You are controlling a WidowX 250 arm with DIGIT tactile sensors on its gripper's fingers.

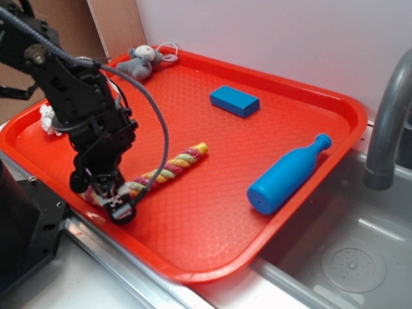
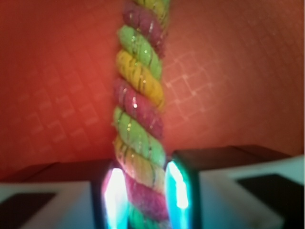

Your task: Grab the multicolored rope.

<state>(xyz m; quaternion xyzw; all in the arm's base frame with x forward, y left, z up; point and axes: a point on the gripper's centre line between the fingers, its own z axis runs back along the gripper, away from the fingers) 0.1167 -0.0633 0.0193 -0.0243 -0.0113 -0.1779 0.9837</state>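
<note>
Red tray [image 1: 309, 154] below me: my arm bends steeply down, gripper [image 1: 114, 199] clenched around the multicolored rope [image 1: 174, 164] near its lower end (fingers [image 2: 178, 191] pressing both sides).

The multicolored rope [image 1: 172, 165], twisted yellow, pink and pale green strands, lies stretched diagonally on the red tray [image 1: 212, 212], near its front-left edge.

On the red tray [image 1: 309, 212], the gripper [image 1: 108, 193] sits over the multicolored rope's [image 1: 177, 161] near-left end. A blue bottle [image 1: 286, 175] lies at right, a blue block [image 1: 234, 101] farther back.
</note>
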